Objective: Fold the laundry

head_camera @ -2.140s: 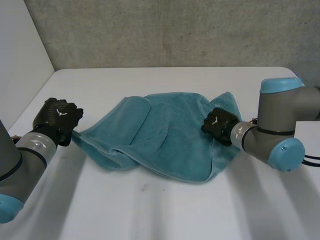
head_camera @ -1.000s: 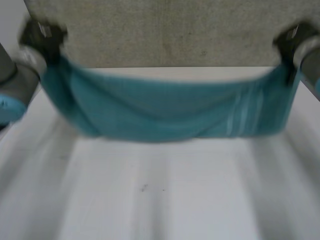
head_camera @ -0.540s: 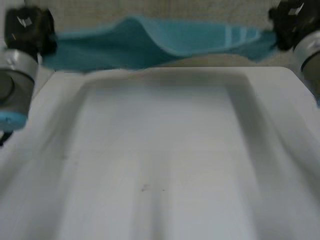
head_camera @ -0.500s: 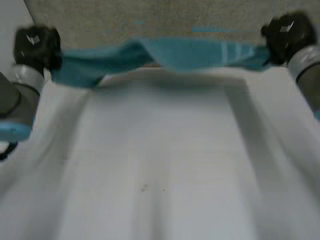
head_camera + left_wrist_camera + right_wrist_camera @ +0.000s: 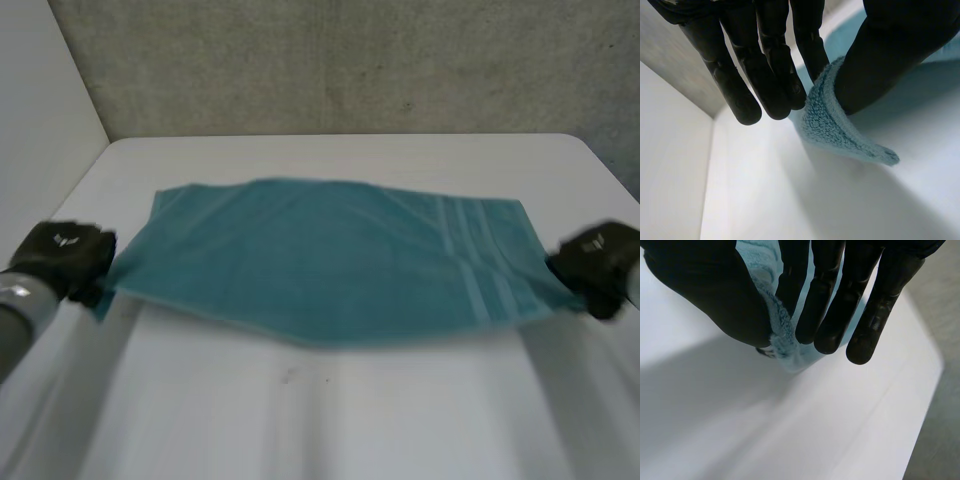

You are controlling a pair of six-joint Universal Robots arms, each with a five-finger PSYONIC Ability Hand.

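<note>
A teal towel (image 5: 330,260) with pale stripes near its right end is stretched out over the middle of the white table (image 5: 330,410). My left hand (image 5: 62,258) pinches the towel's near left corner (image 5: 835,125) between thumb and straight fingers (image 5: 775,85). At the opposite end, my right hand (image 5: 600,262) pinches the near right corner (image 5: 777,335) the same way, thumb against fingers (image 5: 825,315). The near edge sags slightly toward me between the two hands.
A grey wall (image 5: 340,60) rises behind the table's far edge, and a white panel (image 5: 40,110) stands along the left side. Bare tabletop lies in front of the towel.
Both hands swung the towel up high, then brought it down and toward me. It is now spread out, its near edge still held up off the table, where earlier it was a crumpled heap.
</note>
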